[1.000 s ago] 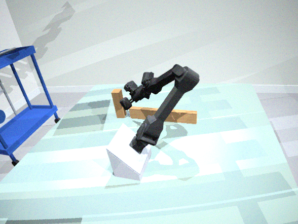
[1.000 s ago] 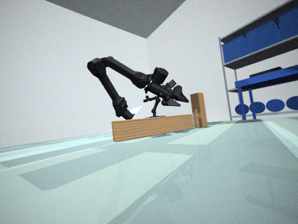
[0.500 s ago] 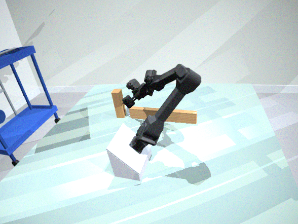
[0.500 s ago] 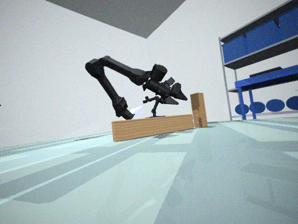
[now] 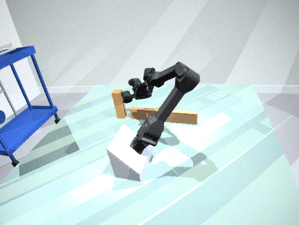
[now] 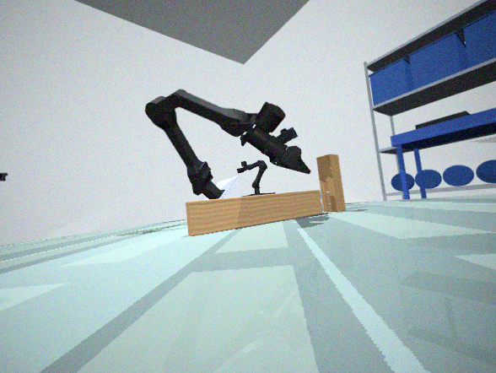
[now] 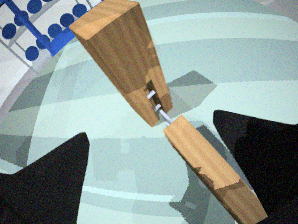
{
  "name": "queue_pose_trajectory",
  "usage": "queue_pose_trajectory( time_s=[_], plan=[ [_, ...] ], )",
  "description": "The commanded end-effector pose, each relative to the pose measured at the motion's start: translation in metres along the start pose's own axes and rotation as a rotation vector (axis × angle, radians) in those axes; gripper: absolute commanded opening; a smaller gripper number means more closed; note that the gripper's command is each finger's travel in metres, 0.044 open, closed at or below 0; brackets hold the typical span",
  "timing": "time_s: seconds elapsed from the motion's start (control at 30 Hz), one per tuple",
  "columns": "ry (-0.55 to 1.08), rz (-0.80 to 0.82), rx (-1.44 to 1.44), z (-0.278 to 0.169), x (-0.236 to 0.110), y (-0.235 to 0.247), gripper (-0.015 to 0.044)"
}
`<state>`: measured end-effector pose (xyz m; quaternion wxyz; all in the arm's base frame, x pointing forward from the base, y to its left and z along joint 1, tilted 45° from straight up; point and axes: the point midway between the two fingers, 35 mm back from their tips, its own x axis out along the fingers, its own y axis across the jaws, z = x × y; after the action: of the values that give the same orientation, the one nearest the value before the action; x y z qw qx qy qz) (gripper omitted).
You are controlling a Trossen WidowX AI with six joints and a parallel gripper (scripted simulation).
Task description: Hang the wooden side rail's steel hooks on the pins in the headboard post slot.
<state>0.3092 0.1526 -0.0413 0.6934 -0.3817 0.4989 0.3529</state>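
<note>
The wooden side rail [image 5: 184,117] [image 6: 253,214] [image 7: 200,150] stands on its long edge on the table. The headboard post [image 5: 118,104] [image 6: 331,181] [image 7: 114,50] stands upright just beyond the rail's hooked end, its slot facing the rail. A steel hook [image 7: 166,117] points from the rail's end at the slot's mouth; the second is hidden below it in the wrist view. A pin [image 7: 151,94] shows inside the slot. Whether hooks and pins touch cannot be told. My gripper [image 5: 129,89] [image 6: 307,170] [image 7: 151,127] is open and empty, above the rail's hooked end, near the post.
The white angled block [image 5: 127,155] stands by the arm's base. A blue cart [image 5: 28,114] is at the left in the top view. Blue shelving [image 6: 422,135] and a second small arm [image 6: 258,177] are in the background of the exterior view.
</note>
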Motion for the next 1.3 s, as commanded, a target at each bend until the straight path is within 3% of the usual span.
queue_pose_trajectory(
  time_s=[0.0, 0.33, 0.67, 0.93, 1.27],
  plan=[
    [0.085, -0.010, 0.240, -0.002, 0.003, -0.003, 0.0440],
    [0.283, -0.169, 0.914, -0.006, 0.001, -0.013, 0.0440],
    [0.359, -0.487, 1.529, -0.007, -0.010, -0.023, 0.0440],
    [0.271, -0.818, 1.961, -0.005, -0.024, -0.033, 0.0440],
    [-0.016, -1.176, 2.343, 0.001, -0.043, -0.044, 0.0440]
  ],
)
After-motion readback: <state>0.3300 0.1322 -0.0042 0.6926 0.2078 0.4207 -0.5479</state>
